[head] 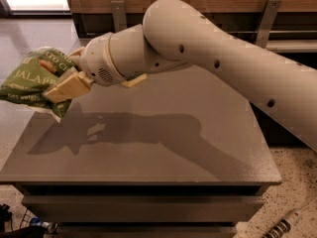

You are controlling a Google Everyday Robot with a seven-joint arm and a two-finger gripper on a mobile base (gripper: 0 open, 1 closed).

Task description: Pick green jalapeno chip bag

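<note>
The green jalapeno chip bag (30,78) is a crinkly light-green bag with white "JALAPENO" lettering. It hangs in the air at the left, above the table's left edge. My gripper (63,76) is shut on the bag, with one tan finger (67,87) across its front and the other behind its top edge. The big white arm (198,48) reaches in from the right across the table.
The grey table (163,143) lies below, with the arm's and the bag's shadow on it. A pale yellow sponge (133,81) peeks out under the wrist. A wooden wall with metal brackets (270,14) stands behind. A cable (285,224) lies on the floor at the bottom right.
</note>
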